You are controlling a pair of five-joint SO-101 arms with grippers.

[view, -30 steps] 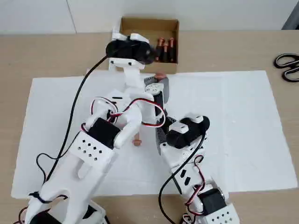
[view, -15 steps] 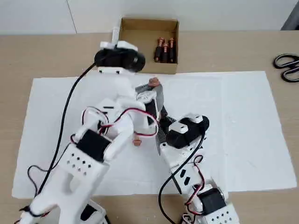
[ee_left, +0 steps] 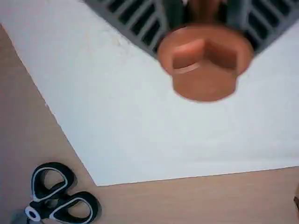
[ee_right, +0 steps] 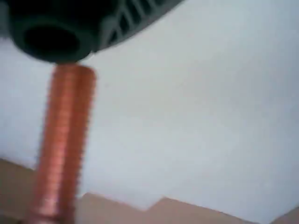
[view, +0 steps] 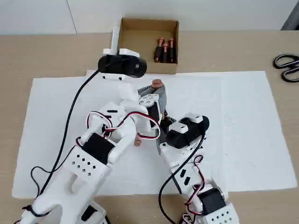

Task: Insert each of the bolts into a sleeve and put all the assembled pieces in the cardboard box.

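Observation:
My left gripper (view: 158, 95) is shut on a copper bolt (view: 157, 84), hex head (ee_left: 205, 60) up, over the middle of the white sheet (view: 243, 126). Grey fingers (ee_left: 126, 14) flank the head in the left wrist view. Just below it, my right gripper (view: 162, 127) is shut on a black sleeve (ee_right: 51, 37). The bolt's threaded shaft (ee_right: 65, 140) ends right at the sleeve's open mouth. A loose bolt (view: 137, 141) lies on the sheet beside the left arm. The cardboard box (view: 140, 28) at the back holds three assembled pieces (view: 166, 50).
Black-handled scissors (view: 287, 65) lie on the wooden table at the far right, off the sheet, and appear as scissors (ee_left: 58, 198) in the left wrist view. The right half of the sheet is bare.
The left arm moved slightly away from the box, bringing the bolt down toward the right gripper's sleeve. The right arm stayed still.

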